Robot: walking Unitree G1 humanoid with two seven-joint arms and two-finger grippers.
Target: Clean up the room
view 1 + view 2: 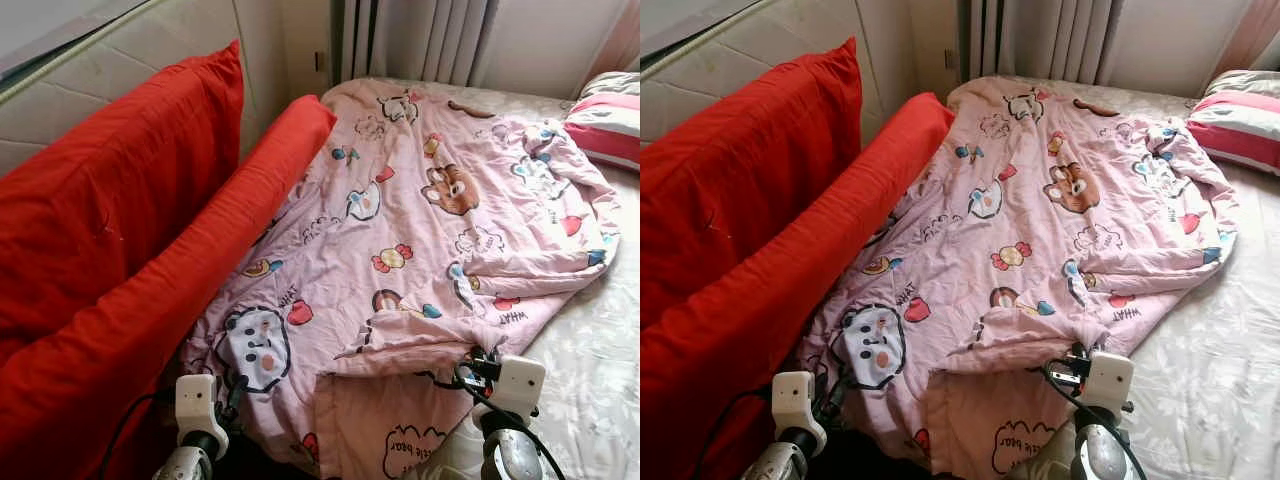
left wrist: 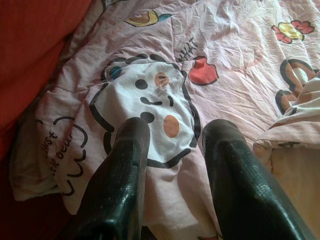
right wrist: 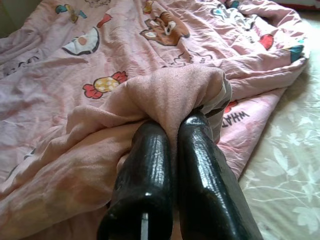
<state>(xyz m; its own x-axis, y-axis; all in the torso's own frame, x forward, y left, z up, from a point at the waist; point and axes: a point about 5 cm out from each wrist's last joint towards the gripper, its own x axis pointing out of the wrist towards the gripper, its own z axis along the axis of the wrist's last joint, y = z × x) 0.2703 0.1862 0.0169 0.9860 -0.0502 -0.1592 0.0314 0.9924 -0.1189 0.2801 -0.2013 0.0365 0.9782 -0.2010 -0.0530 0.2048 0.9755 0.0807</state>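
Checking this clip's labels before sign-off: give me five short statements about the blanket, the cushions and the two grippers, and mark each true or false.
1. The right gripper is shut on a fold of the pink blanket. True.
2. The left gripper is also clamped on the blanket. False: its fingers stand apart above the white cartoon bear print, holding nothing.
3. The red cushions lie along the robot's left side of the bed. True.
4. The blanket is folded into a neat square. False: it lies spread and rumpled, with one near corner turned over.
5. A striped pillow lies at the far right of the bed. True.
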